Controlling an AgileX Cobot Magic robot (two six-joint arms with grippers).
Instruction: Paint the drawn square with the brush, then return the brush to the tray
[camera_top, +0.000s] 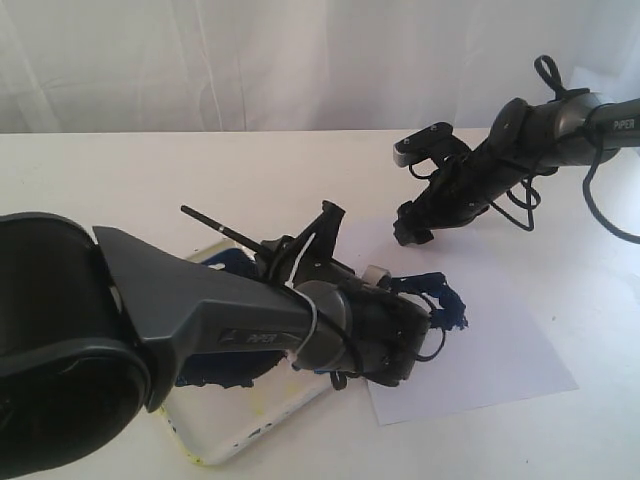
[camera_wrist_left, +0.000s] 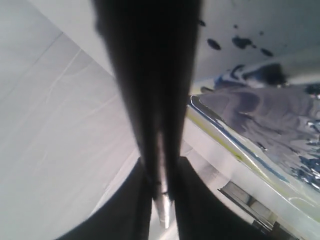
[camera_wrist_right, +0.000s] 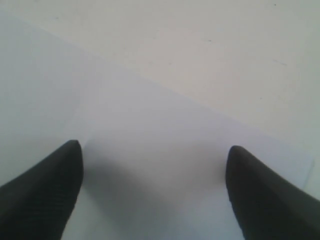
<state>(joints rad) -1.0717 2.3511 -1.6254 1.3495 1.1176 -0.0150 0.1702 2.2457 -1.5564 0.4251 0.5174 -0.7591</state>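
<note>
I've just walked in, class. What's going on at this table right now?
The left gripper is shut on the brush and holds it over the paint-stained tray. On the paper beside the tray, the square is smeared dark blue, so the painting looks done. The brush is not yet laid in the tray. The right gripper hangs open above the paper and holds nothing.
</note>
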